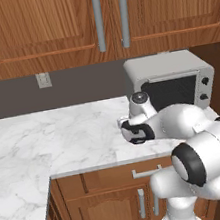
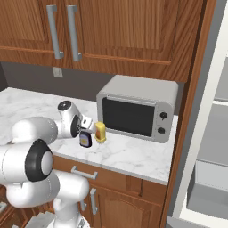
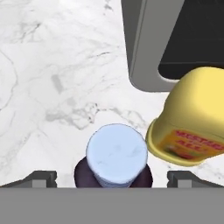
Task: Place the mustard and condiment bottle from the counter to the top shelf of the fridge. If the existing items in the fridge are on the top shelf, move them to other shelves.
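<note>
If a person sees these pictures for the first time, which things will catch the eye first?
First comes the yellow mustard, standing on the white marble counter just in front of the grey toaster oven. Beside it stands the dark condiment bottle with its pale blue cap, and the open gripper hangs right above that cap.

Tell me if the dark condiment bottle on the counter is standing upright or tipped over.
Upright. In the hand view the condiment bottle shows its round blue cap from straight above, body hidden beneath; the right base view shows it standing on the counter beside the mustard.
</note>
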Robot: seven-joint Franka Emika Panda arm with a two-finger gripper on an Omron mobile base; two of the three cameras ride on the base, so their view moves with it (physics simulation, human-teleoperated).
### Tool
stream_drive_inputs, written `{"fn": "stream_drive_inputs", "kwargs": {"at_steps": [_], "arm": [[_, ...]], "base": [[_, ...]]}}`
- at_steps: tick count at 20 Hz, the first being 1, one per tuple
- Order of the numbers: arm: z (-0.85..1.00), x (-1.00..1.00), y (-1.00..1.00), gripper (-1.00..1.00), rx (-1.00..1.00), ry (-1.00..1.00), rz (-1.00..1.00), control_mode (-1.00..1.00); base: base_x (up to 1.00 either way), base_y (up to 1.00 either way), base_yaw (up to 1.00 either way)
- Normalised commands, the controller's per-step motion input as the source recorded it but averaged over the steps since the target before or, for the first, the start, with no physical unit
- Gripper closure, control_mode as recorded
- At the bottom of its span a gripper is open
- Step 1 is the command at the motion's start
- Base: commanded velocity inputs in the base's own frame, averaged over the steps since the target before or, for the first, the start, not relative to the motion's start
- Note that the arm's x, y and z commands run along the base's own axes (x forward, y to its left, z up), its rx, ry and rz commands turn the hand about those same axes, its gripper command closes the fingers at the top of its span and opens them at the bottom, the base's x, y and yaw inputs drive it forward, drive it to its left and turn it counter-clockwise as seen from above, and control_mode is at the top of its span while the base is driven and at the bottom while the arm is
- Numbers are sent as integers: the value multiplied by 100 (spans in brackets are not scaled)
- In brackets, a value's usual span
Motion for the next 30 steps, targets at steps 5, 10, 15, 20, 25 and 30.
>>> {"fn": "stream_drive_inputs", "kwargs": {"at_steps": [5, 10, 15, 20, 25, 30], "arm": [[-1, 11, 0, 100, 0, 0, 0, -100], [0, 0, 0, 100, 0, 0, 0, -100], [6, -14, 0, 100, 0, 0, 0, -100], [57, -80, 0, 100, 0, -7, 0, -100], [100, -100, 0, 100, 0, -18, 0, -100], [100, -100, 0, 100, 1, -19, 0, -100]], "base": [[0, 0, 0], [0, 0, 0], [0, 0, 0], [0, 0, 0], [0, 0, 0], [0, 0, 0]]}}
